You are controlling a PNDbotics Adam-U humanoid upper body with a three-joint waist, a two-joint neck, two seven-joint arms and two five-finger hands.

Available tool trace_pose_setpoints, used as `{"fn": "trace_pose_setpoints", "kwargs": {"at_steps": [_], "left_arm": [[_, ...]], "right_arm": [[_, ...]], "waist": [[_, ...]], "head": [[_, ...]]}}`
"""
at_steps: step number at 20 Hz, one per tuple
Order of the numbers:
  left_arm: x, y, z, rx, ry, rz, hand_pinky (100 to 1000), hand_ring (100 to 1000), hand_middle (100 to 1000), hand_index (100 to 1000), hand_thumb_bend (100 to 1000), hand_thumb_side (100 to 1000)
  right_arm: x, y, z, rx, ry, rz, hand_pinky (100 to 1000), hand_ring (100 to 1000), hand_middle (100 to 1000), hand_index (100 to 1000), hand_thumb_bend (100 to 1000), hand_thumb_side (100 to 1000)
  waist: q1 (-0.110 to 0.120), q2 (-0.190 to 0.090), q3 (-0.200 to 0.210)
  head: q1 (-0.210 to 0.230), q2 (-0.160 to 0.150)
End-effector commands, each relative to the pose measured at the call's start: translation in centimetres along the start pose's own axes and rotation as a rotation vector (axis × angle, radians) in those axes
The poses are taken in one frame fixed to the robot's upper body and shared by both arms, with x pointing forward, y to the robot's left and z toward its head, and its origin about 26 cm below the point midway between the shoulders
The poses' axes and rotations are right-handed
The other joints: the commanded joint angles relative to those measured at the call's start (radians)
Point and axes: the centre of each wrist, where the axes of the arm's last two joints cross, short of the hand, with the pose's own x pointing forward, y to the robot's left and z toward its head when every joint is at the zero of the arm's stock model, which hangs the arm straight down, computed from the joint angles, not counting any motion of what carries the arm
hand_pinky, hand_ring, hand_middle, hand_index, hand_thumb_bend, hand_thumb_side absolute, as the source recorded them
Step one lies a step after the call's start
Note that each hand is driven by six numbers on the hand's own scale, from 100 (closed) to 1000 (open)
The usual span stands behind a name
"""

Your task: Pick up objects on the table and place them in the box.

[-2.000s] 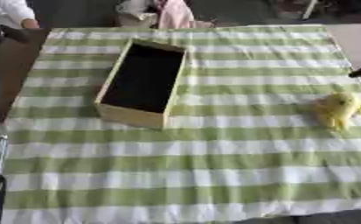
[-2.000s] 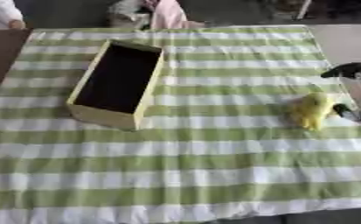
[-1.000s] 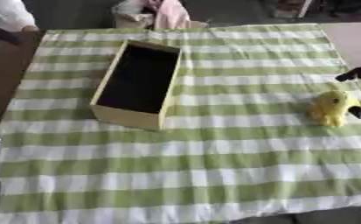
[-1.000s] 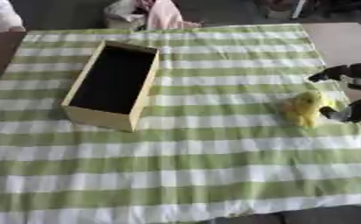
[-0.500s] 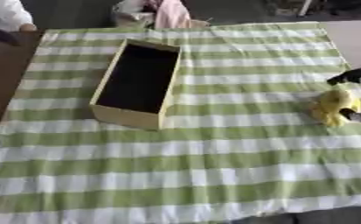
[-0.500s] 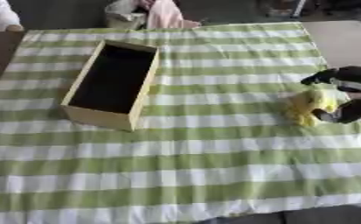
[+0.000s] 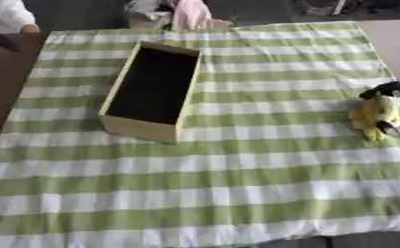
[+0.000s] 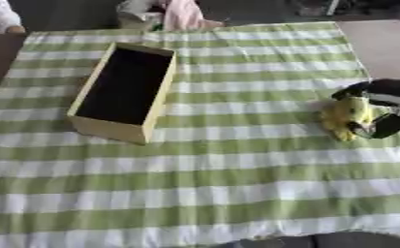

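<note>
Right hand (image 8: 381, 109): closed round the yellow toy (image 8: 347, 117), fingers above and thumb below.
Change: half a second ago the fingers were only drawing in; now the toy is enclosed.
Toy: at 3 o'clock, on the cloth (image 8: 211, 169).
Box (image 8: 122, 92): at 10 o'clock, nothing seen inside.
Meaning: grasp judged made; lift due next.
Left hand: unseen.

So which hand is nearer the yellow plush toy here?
The right hand: its fingers curl round the yellow plush toy at the table's right edge. The left hand shows in neither view, and is farther from the toy.
</note>
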Motion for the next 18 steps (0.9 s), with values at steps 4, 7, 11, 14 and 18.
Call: {"fn": "trace_pose_setpoints", "kwargs": {"at_steps": [4, 7, 11, 14, 18], "left_arm": [[0.7, 0.1, -0.7, -0.02, -0.032, -0.004, 472, 974, 854, 703, 100, 734], [0.7, 0.1, -0.7, -0.021, -0.032, -0.003, 472, 974, 854, 701, 100, 734], [0.7, 0.1, -0.7, -0.02, -0.033, -0.004, 471, 975, 854, 698, 100, 733], [0.7, 0.1, -0.7, -0.021, -0.034, -0.004, 472, 974, 854, 697, 100, 733], [0.7, 0.2, -0.7, -0.02, -0.033, -0.005, 471, 975, 855, 696, 100, 733]], "right_arm": [[-1.3, -1.7, 1.7, 0.034, 0.047, 0.054, 1000, 925, 891, 1000, 161, 243], [-1.3, -1.5, 1.5, 0.053, 0.054, 0.055, 1000, 923, 887, 1000, 199, 323], [-1.4, -1.2, 1.3, 0.078, 0.063, 0.071, 967, 891, 847, 1000, 250, 373], [-1.2, -1.0, 0.9, 0.097, 0.07, 0.097, 895, 869, 832, 1000, 259, 402], [-1.1, -0.6, 0.6, 0.103, 0.08, 0.111, 808, 822, 771, 974, 258, 405]], "waist": [[-0.002, -0.01, 0.003], [-0.002, -0.008, 0.004], [-0.001, -0.006, 0.006], [-0.001, -0.005, 0.007], [0.0, -0.004, 0.006]], "head": [[0.0, -0.007], [-0.002, -0.008], [-0.007, -0.009], [-0.011, -0.008], [-0.013, -0.008]]}}
